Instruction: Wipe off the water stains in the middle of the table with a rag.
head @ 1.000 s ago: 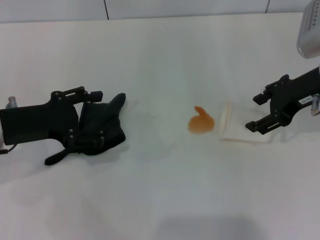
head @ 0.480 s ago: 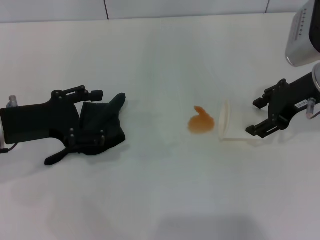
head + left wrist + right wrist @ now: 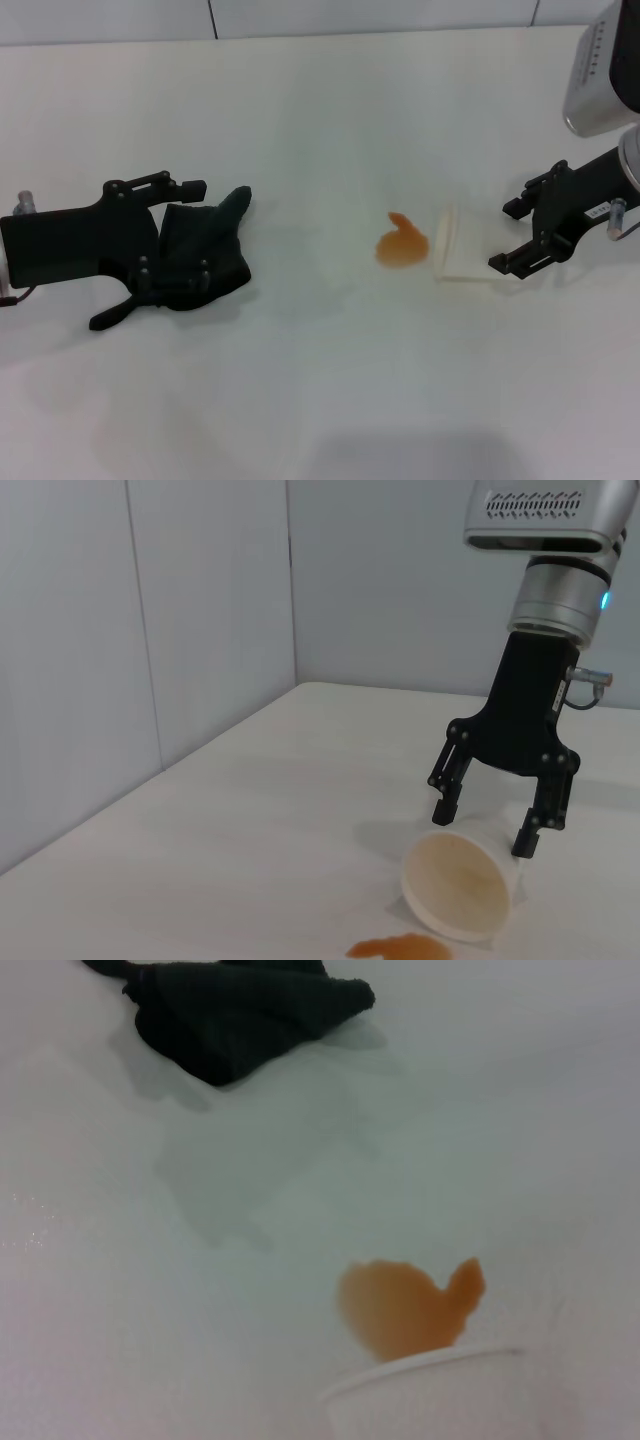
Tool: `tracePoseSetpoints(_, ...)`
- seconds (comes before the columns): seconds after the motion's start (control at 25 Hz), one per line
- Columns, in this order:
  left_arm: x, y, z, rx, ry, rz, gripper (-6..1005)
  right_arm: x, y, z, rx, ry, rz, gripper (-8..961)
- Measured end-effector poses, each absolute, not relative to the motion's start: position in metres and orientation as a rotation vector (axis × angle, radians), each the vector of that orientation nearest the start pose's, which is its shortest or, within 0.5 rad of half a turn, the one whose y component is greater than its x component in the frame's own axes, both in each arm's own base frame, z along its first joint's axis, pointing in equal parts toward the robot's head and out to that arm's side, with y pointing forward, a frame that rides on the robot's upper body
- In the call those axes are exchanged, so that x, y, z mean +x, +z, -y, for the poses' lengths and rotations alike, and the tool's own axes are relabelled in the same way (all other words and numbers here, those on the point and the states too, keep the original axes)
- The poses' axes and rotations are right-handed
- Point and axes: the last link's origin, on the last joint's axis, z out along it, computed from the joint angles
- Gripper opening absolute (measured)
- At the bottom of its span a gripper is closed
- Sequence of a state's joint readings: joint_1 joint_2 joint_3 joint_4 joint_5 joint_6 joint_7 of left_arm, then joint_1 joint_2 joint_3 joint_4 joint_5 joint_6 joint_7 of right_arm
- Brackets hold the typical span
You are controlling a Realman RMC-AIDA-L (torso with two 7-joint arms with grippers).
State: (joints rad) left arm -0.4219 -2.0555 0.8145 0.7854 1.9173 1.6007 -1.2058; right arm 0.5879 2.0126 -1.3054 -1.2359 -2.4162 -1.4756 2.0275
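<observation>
You are at the start of the job: the water stains (image 3: 402, 246), a small orange blot near the middle of the counter (image 3: 320, 120), have not been wiped, and the rag (image 3: 205, 256) lies well off to the left of them, a dark heap with one pointed corner aimed toward the blot. The left gripper (image 3: 165, 232) hovers well above the counter over the rag, its jaws spread to either side of the cloth's near end, and they have not closed on it yet. Your next move, as I judge it, is to lower it and clamp firmly on the rag, then carry or drag it across the bare stretch to the blot and sweep over it. Mind the white cup (image 3: 462, 255): it lies on its side just beside the stain, mouth toward it, and a wide sweep could knock it or push liquid against it. The right gripper (image 3: 527, 236) sits at the cup's far end from the blot, its arm reaching in from the right and tilted down; the left wrist view shows the jaws released, open to either side of the cup's base without pinching it.
</observation>
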Motion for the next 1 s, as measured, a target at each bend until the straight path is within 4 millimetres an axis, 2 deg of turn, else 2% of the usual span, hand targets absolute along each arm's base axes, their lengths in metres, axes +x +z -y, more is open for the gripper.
tracePoseSetpoints(1.0,-0.2719,0.0176,-0.3133,-2.754,-0.601,0.287,890,0.1973,0.0115,-0.3671,-2.808,-0.438,-0.418,756)
